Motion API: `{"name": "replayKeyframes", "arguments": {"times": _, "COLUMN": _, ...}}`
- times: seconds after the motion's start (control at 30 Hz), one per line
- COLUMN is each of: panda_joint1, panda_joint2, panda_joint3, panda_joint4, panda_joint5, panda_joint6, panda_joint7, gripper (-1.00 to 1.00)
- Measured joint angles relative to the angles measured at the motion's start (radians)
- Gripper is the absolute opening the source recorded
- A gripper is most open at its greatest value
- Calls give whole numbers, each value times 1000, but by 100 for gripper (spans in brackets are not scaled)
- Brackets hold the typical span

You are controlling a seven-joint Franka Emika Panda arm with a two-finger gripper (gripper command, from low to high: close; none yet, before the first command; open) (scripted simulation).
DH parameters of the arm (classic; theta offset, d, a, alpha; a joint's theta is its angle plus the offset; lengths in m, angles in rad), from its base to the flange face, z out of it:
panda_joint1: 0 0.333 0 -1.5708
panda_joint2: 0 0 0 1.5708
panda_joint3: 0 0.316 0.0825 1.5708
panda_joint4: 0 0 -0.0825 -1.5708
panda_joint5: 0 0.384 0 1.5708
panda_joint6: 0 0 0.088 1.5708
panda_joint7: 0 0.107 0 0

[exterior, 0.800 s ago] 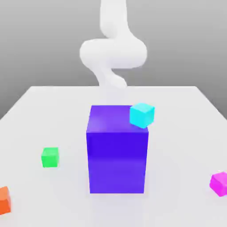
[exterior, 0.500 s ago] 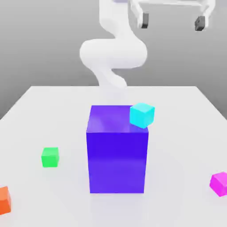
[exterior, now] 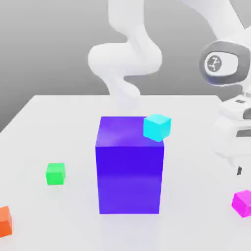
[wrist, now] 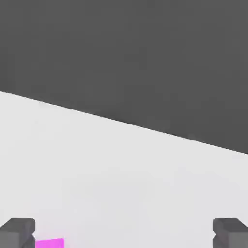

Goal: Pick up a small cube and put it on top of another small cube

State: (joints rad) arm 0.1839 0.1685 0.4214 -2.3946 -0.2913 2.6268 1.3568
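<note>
1. Exterior view: the pink cube (exterior: pixel 242 203) sits on the white bench (exterior: pixel 44 127) at the view's right edge, near the front. It has no long axis; it rests flat with one corner edge turned toward the camera.
2. The green cube (exterior: pixel 55 173) lies well apart from it, on the view's left, also flat on the bench.
3. Between them stands the big purple block (exterior: pixel 129 166), with a cyan cube (exterior: pixel 157 127) on its top right corner. An orange cube (exterior: pixel 4 220) lies at the front left edge.
4. The white arm (exterior: pixel 225 98) hangs just above the pink cube on the right. One dark fingertip (exterior: pixel 239 170) shows above the cube, apart from it.
5. A round grey joint cap on the arm carries a small emblem; I cannot read it. The cubes carry no writing I can see.
6. Half a second ago the hand was up at the top of the view; it has since come down to just over the pink cube. None of the cubes has moved.
7. Hand view: the pincer (wrist: pixel 124 233) stands wide apart, its two grey fingertips (wrist: pixel 17 231) at either side with nothing between them. A slice of the pink cube (wrist: pixel 49 243) shows just beside one fingertip, on the bench (wrist: pixel 126 179).
</note>
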Motion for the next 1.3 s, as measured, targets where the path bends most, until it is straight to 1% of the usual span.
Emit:
{"name": "replayKeyframes", "arguments": {"times": 0.13, "panda_joint1": 69, "panda_joint2": 141, "panda_joint3": 11, "panda_joint4": -11, "panda_joint5": -29, "panda_joint6": 56, "panda_joint7": 69, "gripper": 0}}
{"name": "replayKeyframes", "arguments": {"times": 0.17, "panda_joint1": 86, "panda_joint2": 177, "panda_joint3": -2, "panda_joint4": -6, "panda_joint5": -52, "panda_joint6": 78, "panda_joint7": 91, "gripper": 0}}
{"name": "replayKeyframes", "arguments": {"times": 0.27, "panda_joint1": 159, "panda_joint2": 285, "panda_joint3": -84, "panda_joint4": 19, "panda_joint5": -128, "panda_joint6": 154, "panda_joint7": 152, "gripper": 0}}
{"name": "replayKeyframes", "arguments": {"times": 0.3, "panda_joint1": 178, "panda_joint2": 313, "panda_joint3": -107, "panda_joint4": 26, "panda_joint5": -148, "panda_joint6": 174, "panda_joint7": 167, "gripper": -100}}
{"name": "replayKeyframes", "arguments": {"times": 0.53, "panda_joint1": 180, "panda_joint2": 316, "panda_joint3": -109, "panda_joint4": 27, "panda_joint5": -150, "panda_joint6": 177, "panda_joint7": 169, "gripper": -100}}
{"name": "replayKeyframes", "arguments": {"times": 0.57, "panda_joint1": 162, "panda_joint2": 292, "panda_joint3": -87, "panda_joint4": 21, "panda_joint5": -135, "panda_joint6": 159, "panda_joint7": 158, "gripper": -100}}
{"name": "replayKeyframes", "arguments": {"times": 0.67, "panda_joint1": 110, "panda_joint2": 192, "panda_joint3": -18, "panda_joint4": -7, "panda_joint5": -46, "panda_joint6": 89, "panda_joint7": 92, "gripper": -100}}
{"name": "replayKeyframes", "arguments": {"times": 0.7, "panda_joint1": 95, "panda_joint2": 167, "panda_joint3": -5, "panda_joint4": -3, "panda_joint5": -28, "panda_joint6": 76, "panda_joint7": 67, "gripper": -100}}
{"name": "replayKeyframes", "arguments": {"times": 0.73, "panda_joint1": 70, "panda_joint2": 140, "panda_joint3": -14, "panda_joint4": -11, "panda_joint5": -16, "panda_joint6": 69, "panda_joint7": 53, "gripper": -100}}
{"name": "replayKeyframes", "arguments": {"times": 1.03, "panda_joint1": -193, "panda_joint2": -76, "panda_joint3": -223, "panda_joint4": -162, "panda_joint5": 47, "panda_joint6": 67, "panda_joint7": -11, "gripper": -100}}
{"name": "replayKeyframes", "arguments": {"times": 1.2, "panda_joint1": -482, "panda_joint2": -227, "panda_joint3": -366, "panda_joint4": -292, "panda_joint5": 100, "panda_joint6": 68, "panda_joint7": -43, "gripper": -100}}
{"name": "replayKeyframes", "arguments": {"times": 1.3, "panda_joint1": -576, "panda_joint2": -325, "panda_joint3": -470, "panda_joint4": -384, "panda_joint5": 145, "panda_joint6": 65, "panda_joint7": -69, "gripper": -100}}
